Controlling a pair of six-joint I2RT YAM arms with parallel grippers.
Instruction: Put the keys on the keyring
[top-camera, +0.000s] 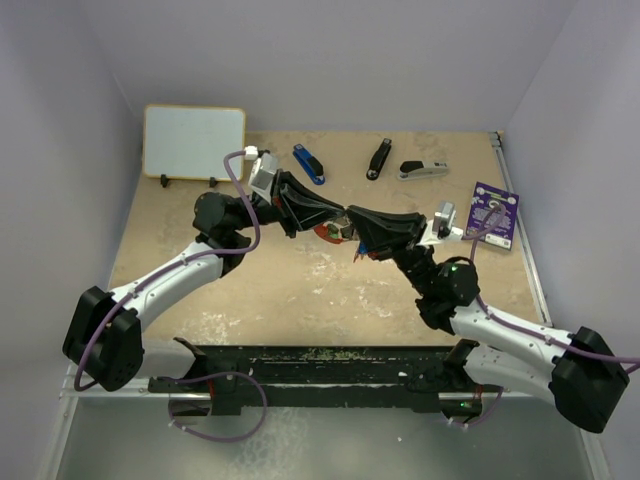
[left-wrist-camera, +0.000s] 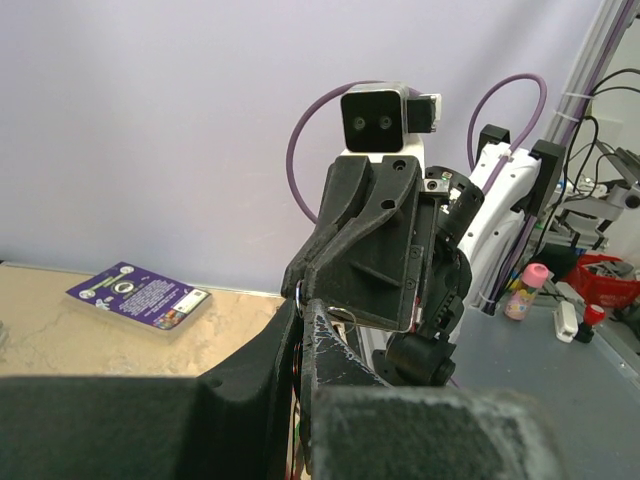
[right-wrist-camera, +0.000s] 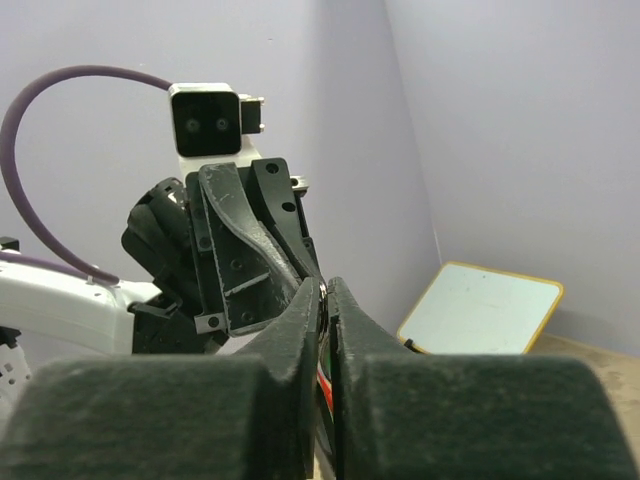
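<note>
Two white and black robot arms are seen from above, meeting tip to tip over a sandy table (top-camera: 300, 290), to the left of a purple card (top-camera: 494, 215) and well apart from it. The left gripper (top-camera: 338, 222) and the right gripper (top-camera: 354, 228) are almost touching. The keyring (top-camera: 330, 233) is held up between them and shows only as a red-orange patch with bits of green, blue and silver under the tips.

In the right wrist view the right gripper's fingers (right-wrist-camera: 300, 340) are drawn together to a narrow slit, with a red and green sliver pinched in it. The left pair looks closed on the same bunch. Single keys cannot be made out (the fingers hide them).

The bunch is judged light but loose and slippery: thin hard metal, a floppy chain, tags that swing. The ring is best gripped flat across its wire, and a key by its plastic head, so that its hole is left free.
</note>
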